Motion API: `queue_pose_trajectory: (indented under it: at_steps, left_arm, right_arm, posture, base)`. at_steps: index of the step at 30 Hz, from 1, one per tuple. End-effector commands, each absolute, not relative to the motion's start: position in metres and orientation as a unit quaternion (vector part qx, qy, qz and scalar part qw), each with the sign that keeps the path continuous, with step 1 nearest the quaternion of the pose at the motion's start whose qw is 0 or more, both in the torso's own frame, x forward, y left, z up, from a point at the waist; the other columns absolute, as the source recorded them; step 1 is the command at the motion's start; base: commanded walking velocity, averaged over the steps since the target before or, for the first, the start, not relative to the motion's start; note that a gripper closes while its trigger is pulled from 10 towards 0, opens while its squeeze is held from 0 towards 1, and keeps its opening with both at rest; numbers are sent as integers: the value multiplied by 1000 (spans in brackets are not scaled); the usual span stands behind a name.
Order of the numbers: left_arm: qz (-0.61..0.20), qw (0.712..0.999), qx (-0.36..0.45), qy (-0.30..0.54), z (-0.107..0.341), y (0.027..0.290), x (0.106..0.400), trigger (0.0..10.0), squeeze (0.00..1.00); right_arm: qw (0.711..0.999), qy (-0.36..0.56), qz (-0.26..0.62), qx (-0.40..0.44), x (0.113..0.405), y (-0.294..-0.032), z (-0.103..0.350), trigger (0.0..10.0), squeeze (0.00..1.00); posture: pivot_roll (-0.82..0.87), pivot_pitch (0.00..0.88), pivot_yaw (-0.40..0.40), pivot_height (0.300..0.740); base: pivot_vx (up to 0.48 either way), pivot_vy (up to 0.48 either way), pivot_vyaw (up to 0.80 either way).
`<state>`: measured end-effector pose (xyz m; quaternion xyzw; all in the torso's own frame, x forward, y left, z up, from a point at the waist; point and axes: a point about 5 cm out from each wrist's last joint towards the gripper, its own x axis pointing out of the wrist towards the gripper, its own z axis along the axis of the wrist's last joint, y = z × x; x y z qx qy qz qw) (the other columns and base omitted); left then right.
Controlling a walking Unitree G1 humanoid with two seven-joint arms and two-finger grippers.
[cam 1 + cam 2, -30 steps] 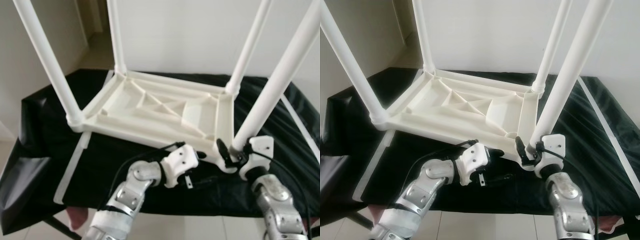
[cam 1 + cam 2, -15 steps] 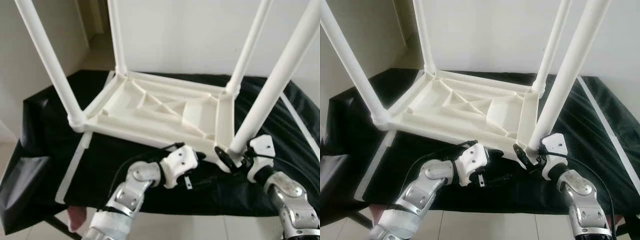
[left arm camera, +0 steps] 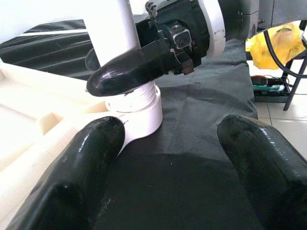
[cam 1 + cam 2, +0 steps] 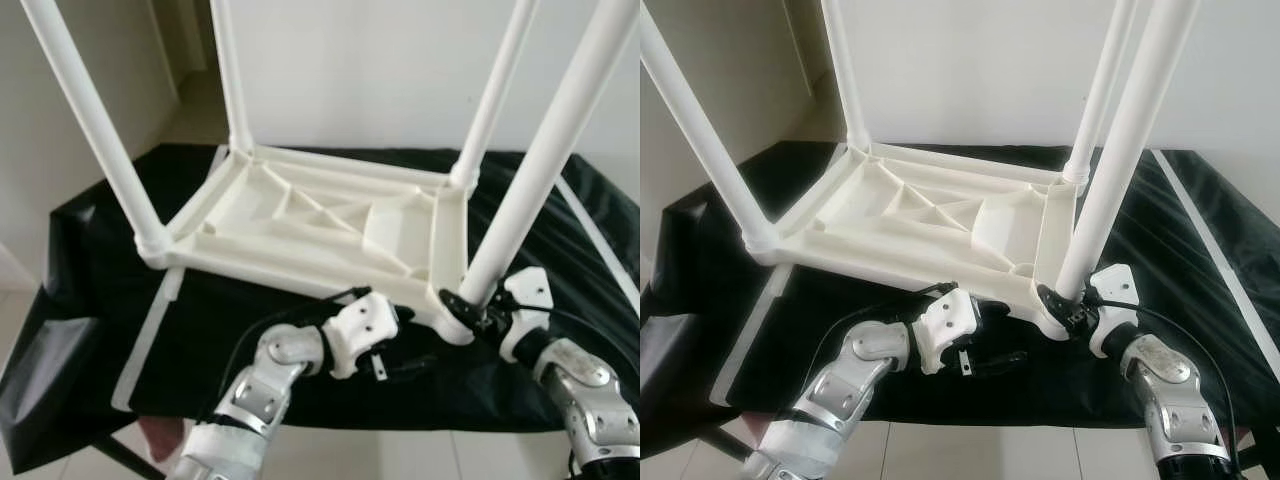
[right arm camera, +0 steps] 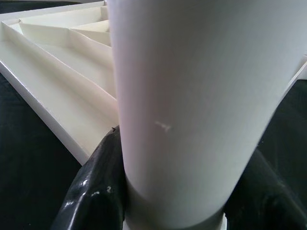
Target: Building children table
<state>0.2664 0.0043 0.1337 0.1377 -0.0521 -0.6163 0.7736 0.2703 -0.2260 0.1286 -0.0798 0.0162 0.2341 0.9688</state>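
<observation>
table top: white plastic children's table top (image 4: 330,225) lies upside down, ribbed underside up, on the black cloth (image 4: 110,270); all four white legs stand in the corner sockets
near-right leg: the leg (image 4: 540,170) closest to the robot's right; rises from its corner socket (image 3: 136,110) at the table's near edge
right gripper: right gripper (image 4: 1072,312) at the foot of that leg, just above the socket; both black fingers wrapped round the tube, one each side, closed onto it (right wrist view shows the leg pinched between them)
left gripper: left gripper (image 3: 168,163) low over the cloth, just beside the same corner, aimed at the socket; fingers spread wide, holding nothing; one finger (image 3: 81,163) looks to touch or nearly touch the table's edge, can't tell which
step: my read – seating or twisting home the last leg; the other three look already fitted
progress: late, assembly nearly whole, still inverted
next move: judgement – the right needs to keep a firm wrap and turn or press the leg down along its own axis; the left could brace the corner so the top doesn't skate on the cloth
risk: smooth round tube, may slip in the fingers; tall legs make the top easy to tip
surface: low platform draped in black cloth, loose folds hanging at the left; white strips (image 4: 145,335) lie along its edges
room: plain white wall (image 4: 370,60) behind, pale tiled floor (image 4: 970,450), doorway at the far left; yellow bag (image 3: 278,45) on the floor off to the side
</observation>
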Motion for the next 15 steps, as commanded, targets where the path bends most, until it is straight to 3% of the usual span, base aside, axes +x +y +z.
queue_pose_trajectory:
  at_steps: [1,2,3,6,13,14,15]
  left_arm:
    - [-592,792,137,-55,134,3,268,10000,0]
    - [-592,792,137,-55,134,3,268,10000,0]
    - [-592,792,136,-55,134,3,268,10000,0]
    - [-594,791,137,-56,134,3,267,10000,0]
    - [-596,789,139,-57,134,2,267,10000,0]
    - [-597,788,139,-57,134,1,267,10000,0]
    - [-597,788,139,-57,134,1,267,10000,0]
  right_arm:
    - [966,24,240,-91,269,-221,125,8431,0]
    - [966,24,240,-91,269,-221,125,8431,0]
    - [970,29,229,-83,270,-220,124,10000,0]
    - [986,27,153,-62,273,-218,123,10000,0]
    - [997,25,70,2,273,-210,120,10000,0]
    - [999,30,2,25,272,-208,117,10000,0]
    - [999,30,2,25,272,-208,117,10000,0]
  posture:
    - [-63,0,8,740]
    - [-63,0,8,740]
    - [-67,0,9,740]
    - [-73,0,10,740]
    - [-75,0,13,740]
    - [-75,0,10,740]
    - [-75,0,10,740]
  base:
    - [0,0,0]
    - [0,0,0]
    - [0,0,0]
    - [0,0,0]
    - [0,0,0]
    - [0,0,0]
    - [0,0,0]
